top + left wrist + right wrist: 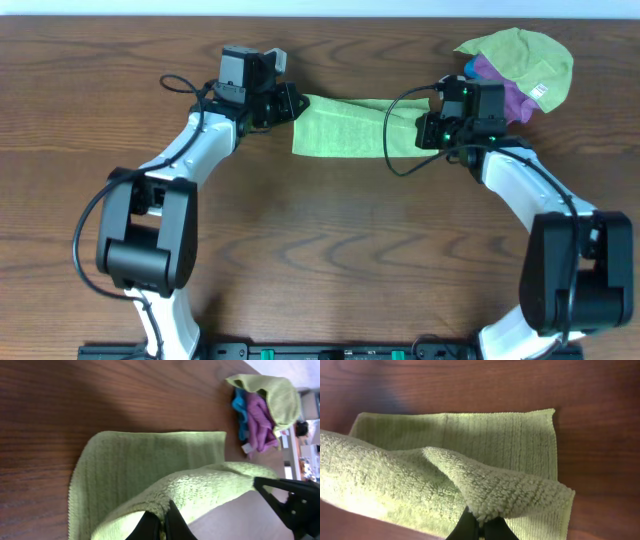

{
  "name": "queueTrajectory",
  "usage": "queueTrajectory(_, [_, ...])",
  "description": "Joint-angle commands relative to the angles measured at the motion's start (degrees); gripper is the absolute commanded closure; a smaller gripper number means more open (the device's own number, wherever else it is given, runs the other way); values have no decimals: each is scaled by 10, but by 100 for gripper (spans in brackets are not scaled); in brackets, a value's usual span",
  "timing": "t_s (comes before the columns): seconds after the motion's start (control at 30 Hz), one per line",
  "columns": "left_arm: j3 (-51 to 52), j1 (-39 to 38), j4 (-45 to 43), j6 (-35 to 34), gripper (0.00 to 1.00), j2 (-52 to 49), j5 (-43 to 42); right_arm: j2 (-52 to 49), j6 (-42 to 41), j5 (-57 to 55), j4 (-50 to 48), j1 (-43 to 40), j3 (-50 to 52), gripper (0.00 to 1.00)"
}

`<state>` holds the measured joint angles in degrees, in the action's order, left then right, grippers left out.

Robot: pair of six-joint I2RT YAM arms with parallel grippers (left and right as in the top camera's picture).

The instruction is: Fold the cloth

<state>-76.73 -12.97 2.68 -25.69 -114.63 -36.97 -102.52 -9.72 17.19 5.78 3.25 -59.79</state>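
Pinching 1 cloth (pixel 340 127): 2 end effectors (pixel 297 103) (pixel 424 131)

Left wrist view: left gripper (pixel 160 512) fingers cut off by bottom edge, as is the near part of the green cloth (pixel 150 465). Right wrist view: same for right gripper (pixel 480 522); cloth runs off left edge. Overhead: my gripper bodies cover both cloth ends, so pinch pts don't show. Blue cloth (pixel 241 405) mostly buried in the pile (pixel 272 405). Room bkgd (pixel 310 435) too blurred to read.
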Motion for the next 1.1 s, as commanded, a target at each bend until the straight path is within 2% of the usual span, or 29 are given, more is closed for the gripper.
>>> queueTrajectory(0.0, [-2, -2, -15, -3, 94, -24, 22, -23, -12, -17, -12, 5, -1, 99])
queueTrajectory(0.33, [-3, -2, -95, -18, 94, -91, 29, -71, -19, -42, -61, 6, -1, 99])
queueTrajectory(0.67, [-3, -2, -93, -16, 94, -107, 61, -98, -18, -55, -65, 6, -1, 98])
queueTrajectory(0.7, [-3, -2, -93, -13, 94, -107, 61, -98, -18, -59, -65, 6, -1, 95])
queueTrajectory(0.8, [-3, -2, -89, -6, 89, -107, 66, -98, -19, -63, -65, 6, -1, 75])
queueTrajectory(0.87, [-3, -1, -89, 0, 78, -107, 65, -97, -27, -63, -64, 6, -1, 69])
queueTrajectory(0.93, [-3, 0, -90, 7, 75, -107, 65, -96, -32, -63, -65, 6, -1, 64])
queueTrajectory(1.07, [-3, 6, -89, 13, 58, -103, 62, -94, -31, -63, -67, 6, -2, 57])
